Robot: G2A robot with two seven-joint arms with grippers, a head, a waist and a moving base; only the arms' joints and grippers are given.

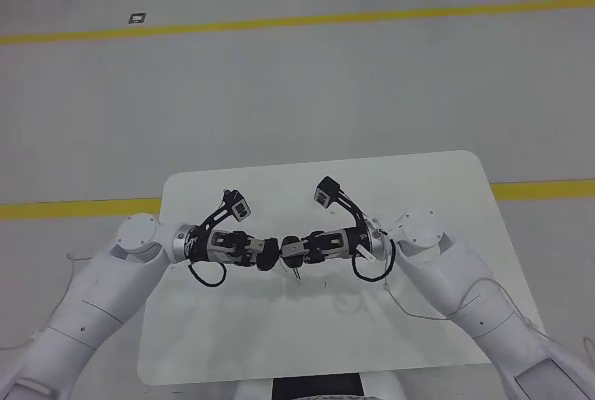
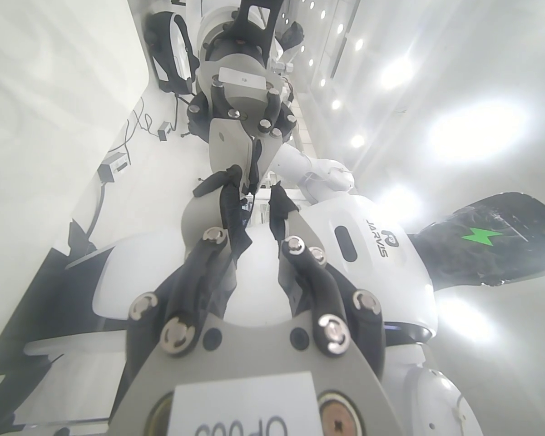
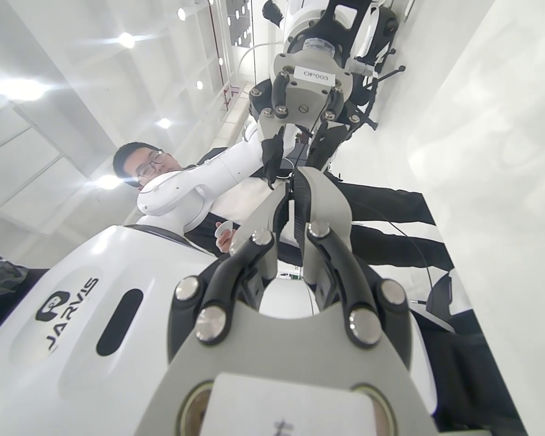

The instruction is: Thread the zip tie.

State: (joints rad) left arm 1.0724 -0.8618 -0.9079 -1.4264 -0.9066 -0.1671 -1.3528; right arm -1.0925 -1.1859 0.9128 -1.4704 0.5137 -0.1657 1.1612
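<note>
right gripper point(image 3: 293, 182) is seen closest, in its own wrist view; its two grey fingers are pressed close together, with only a thin slit left between them; a thin dark strip is pinched at their tips, and this is the zip tie point(image 1: 294, 269); in the top view a short dark end of the zip tie is seen hanging down just under the spot where the two grippers meet; how far it has been pushed through cannot be told, as it is too small to be made out.

left gripper point(image 2: 254, 190) is turned to face the right gripper, tip to tip; its fingers, wrapped in black, are held apart with a small gap between them; the tips of the right gripper are seen just at that gap; whether the black fingers are touching the zip tie cannot be told.

both grippers are held up in the air over the middle of the white table point(image 1: 417, 200), a bit nearer to its back edge; both arms are stretched in from the sides, so that one line is made across the table; yellow lines point(image 1: 277, 22) are painted on the grey floor point(image 1: 297, 100) behind the table.
</note>
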